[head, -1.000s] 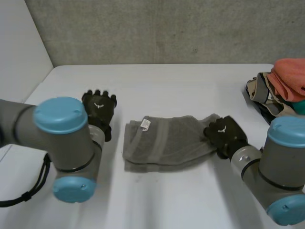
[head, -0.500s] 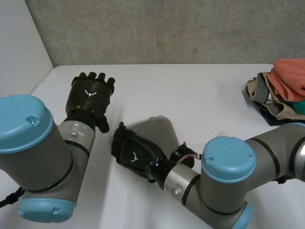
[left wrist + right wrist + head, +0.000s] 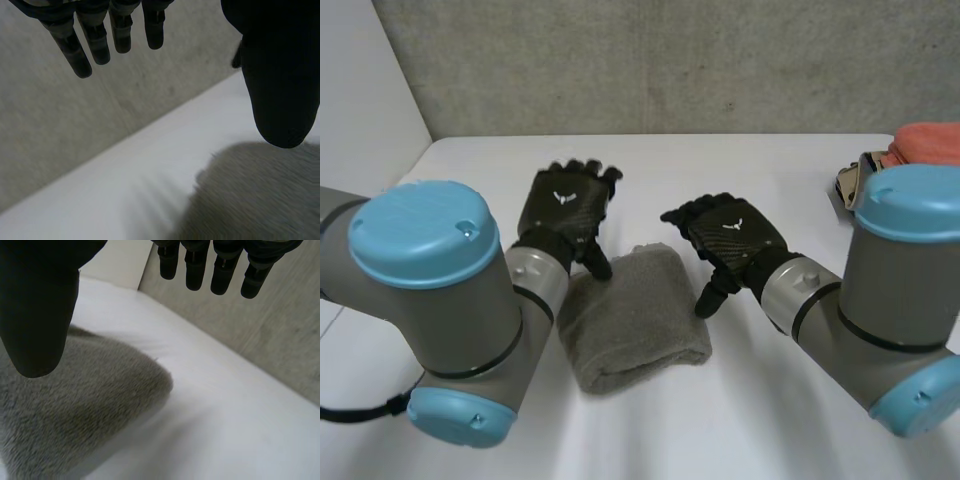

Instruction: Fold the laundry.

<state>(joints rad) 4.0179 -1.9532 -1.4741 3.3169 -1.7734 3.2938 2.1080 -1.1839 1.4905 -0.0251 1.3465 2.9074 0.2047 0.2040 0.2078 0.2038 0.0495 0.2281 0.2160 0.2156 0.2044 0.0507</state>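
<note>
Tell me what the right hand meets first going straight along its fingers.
Probably nothing soon: the right hand points past the grey towel, over bare table, toward the concrete wall.

The white table (image 3: pixel 750 170) carries a folded grey towel (image 3: pixel 632 325) near its middle. A clothes pile (image 3: pixel 926 142) lies at three o'clock.

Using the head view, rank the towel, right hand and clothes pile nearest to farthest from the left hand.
1. The towel, by the thumb of the left hand.
2. The right hand, across the towel.
3. The clothes pile, far out on the right side.
</note>
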